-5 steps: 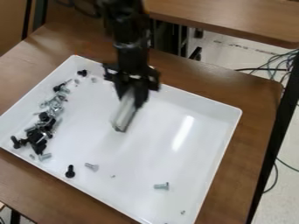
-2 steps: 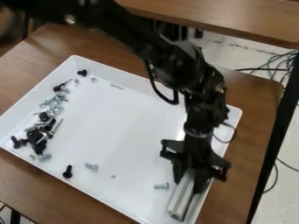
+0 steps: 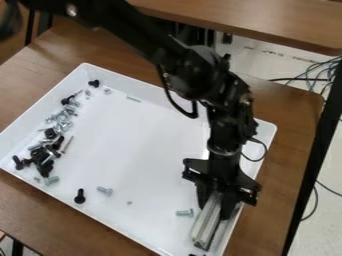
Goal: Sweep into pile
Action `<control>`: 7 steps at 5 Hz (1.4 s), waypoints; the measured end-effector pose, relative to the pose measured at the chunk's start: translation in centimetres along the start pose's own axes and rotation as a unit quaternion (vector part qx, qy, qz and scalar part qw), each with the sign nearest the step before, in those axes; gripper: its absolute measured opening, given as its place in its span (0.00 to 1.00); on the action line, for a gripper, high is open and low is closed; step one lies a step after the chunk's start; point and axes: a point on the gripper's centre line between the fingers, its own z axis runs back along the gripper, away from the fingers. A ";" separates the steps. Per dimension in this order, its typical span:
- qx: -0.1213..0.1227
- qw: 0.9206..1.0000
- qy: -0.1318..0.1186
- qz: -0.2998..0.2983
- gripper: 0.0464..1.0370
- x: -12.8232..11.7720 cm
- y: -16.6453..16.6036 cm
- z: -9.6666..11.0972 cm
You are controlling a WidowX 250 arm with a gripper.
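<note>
1. In the camera view, the black gripper (image 3: 216,204) is at the near right side of the white tray (image 3: 143,145), which sits on the brown counter (image 3: 294,107). Its jaws pinch a pale bar (image 3: 206,223), one on each side. The bar leans, with its low end down by the tray floor. It is too hard to tell if it touches.

2. Most of the screws make a messy heap (image 3: 45,152) at the left side of the tray, well apart from the jaws. One silver bolt (image 3: 185,213) lies just beside the bar, on the heap's side. Another silver bolt (image 3: 105,190) and a black bolt (image 3: 80,196) lie between that one and the heap.

3. The step in hand looks like getting set for a sweep. The next move likely needs the bar kept low and pushed left, so it catches the near bolt and takes it to the heap.
</note>
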 end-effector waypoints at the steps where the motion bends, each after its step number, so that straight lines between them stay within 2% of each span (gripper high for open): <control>1: 0.026 1.000 0.002 0.003 0.32 -0.1 3.2 0.1; 2: 0.034 0.999 0.009 0.030 0.32 -1.0 8.7 0.2; 3: 0.039 0.998 0.004 0.049 0.32 -1.9 13.6 0.3; 4: 0.043 0.997 0.008 0.066 0.32 -2.6 18.0 0.3; 5: 0.042 0.997 0.001 0.072 0.32 -2.9 22.2 0.6; 7: 0.052 0.996 0.012 0.075 0.32 -2.8 27.6 1.1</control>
